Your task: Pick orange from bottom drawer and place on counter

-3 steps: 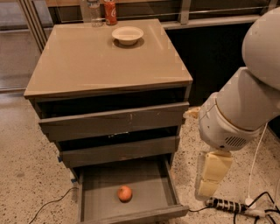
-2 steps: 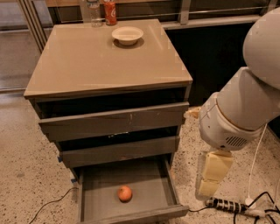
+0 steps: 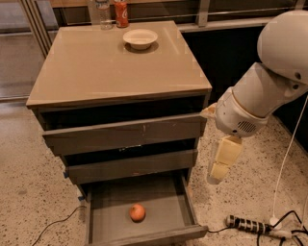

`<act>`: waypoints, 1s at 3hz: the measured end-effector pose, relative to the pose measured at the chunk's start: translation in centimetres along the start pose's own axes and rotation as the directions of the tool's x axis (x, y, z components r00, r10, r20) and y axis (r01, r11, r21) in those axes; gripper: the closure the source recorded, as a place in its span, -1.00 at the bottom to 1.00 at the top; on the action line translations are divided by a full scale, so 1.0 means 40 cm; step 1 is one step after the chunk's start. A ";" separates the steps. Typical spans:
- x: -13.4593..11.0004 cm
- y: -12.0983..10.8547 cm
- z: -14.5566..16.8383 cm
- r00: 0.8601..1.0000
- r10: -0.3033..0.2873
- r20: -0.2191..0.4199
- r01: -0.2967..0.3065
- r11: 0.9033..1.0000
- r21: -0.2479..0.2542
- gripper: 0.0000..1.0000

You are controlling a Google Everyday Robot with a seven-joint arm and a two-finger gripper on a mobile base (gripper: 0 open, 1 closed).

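Small round orange [image 3: 137, 212] sits loose on the floor of the pulled-out bottom grey wooden drawer [image 3: 144, 237], well apart from my claw.

It's near the drawer's front, a bit left of middle. Both grey drawers above are cracked open too. Up on the glossy beige counter [image 3: 106, 67] there's a white bowl [image 3: 140, 38] and a red soda can [image 3: 121, 12] at the back. My cream two-finger gripper [image 3: 215, 178] hangs pointing down just right of the cabinet, and honestly I can't tell if it's open or closed.
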State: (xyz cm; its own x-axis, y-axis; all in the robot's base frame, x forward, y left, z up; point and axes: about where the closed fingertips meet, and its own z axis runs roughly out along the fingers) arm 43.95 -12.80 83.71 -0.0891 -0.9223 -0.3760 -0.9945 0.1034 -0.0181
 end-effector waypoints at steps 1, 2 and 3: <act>0.005 -0.001 0.012 1.000 0.005 0.010 -0.005 1.000 -0.009 -1.00; 0.015 -0.004 0.038 0.999 0.016 0.031 -0.015 0.999 -0.029 -1.00; 0.010 0.019 0.132 0.998 0.015 0.053 -0.009 0.995 -0.100 -1.00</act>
State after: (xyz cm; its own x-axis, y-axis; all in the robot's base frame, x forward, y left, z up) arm 43.47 -11.11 78.67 -0.1007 -0.8996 -0.4249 -0.9942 0.0745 0.0778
